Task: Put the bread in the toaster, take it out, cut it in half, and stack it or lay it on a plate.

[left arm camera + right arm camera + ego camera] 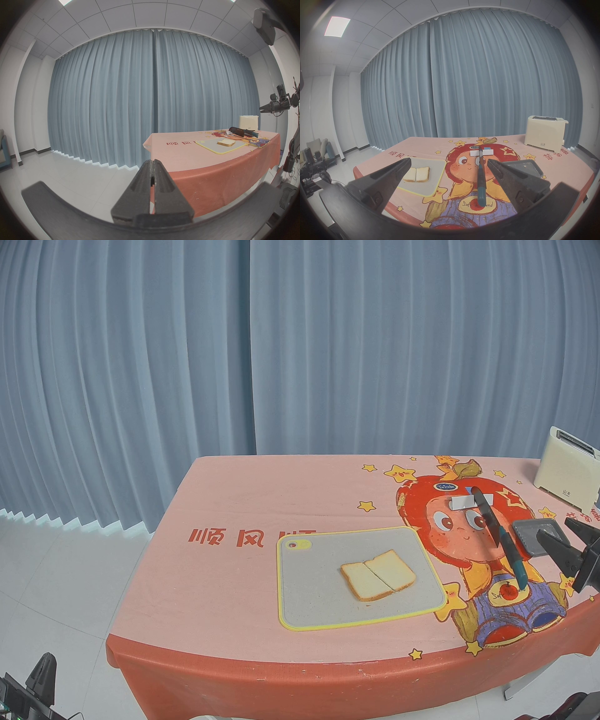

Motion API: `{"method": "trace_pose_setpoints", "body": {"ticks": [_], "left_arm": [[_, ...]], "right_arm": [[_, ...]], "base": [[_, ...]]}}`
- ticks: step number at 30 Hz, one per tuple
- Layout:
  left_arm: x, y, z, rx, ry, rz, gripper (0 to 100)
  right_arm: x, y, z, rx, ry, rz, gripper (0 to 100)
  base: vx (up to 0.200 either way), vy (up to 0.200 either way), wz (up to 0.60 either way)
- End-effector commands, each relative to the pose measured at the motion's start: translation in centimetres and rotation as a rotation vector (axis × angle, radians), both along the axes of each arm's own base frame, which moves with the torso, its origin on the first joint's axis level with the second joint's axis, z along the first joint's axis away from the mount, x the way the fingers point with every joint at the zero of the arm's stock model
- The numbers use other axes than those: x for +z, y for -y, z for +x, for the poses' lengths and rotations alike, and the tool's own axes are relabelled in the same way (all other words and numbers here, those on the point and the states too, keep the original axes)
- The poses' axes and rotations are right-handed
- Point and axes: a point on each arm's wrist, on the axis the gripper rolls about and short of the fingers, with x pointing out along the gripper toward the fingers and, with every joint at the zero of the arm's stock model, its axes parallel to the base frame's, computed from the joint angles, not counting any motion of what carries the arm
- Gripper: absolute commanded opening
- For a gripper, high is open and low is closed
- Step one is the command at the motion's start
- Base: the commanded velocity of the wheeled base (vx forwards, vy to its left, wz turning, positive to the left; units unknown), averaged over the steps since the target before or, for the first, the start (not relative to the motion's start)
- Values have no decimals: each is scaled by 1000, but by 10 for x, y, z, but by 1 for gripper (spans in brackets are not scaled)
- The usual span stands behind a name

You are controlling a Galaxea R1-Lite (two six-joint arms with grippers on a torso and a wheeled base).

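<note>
1. The bread (378, 575) lies on the cutting board (312, 596), already cut into two halves that lie flat, side by side and touching along the cut.
2. It looks light, soft and crumbly. A hard squeeze would likely dent it, so each half is best pinched gently across its crust edges.
3. The knife (500, 540) lies on the tabletop (250, 502), between the board and the plate (528, 526).
4. The grey plate carries no bread yet. Nothing pokes up from the slot of the toaster (569, 468) at the far right corner.
5. The right pincer (448, 162) hovers near the plate, spread wide and holding nothing.
6. The left pincer (153, 162) hangs low, well off the tabletop's left side, its tips pressed together on nothing.
</note>
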Motion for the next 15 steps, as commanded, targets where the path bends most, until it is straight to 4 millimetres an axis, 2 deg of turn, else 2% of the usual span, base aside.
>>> {"method": "trace_pose_setpoints", "body": {"ticks": [1,15], "left_arm": [[-5,0,1,0,-18,0,0],[-5,0,1,0,-18,0,0]], "right_arm": [[0,0,1,0,0,0,100],[0,0,0,6,1,3,100]], "base": [[0,0,0],[0,0,0]]}}
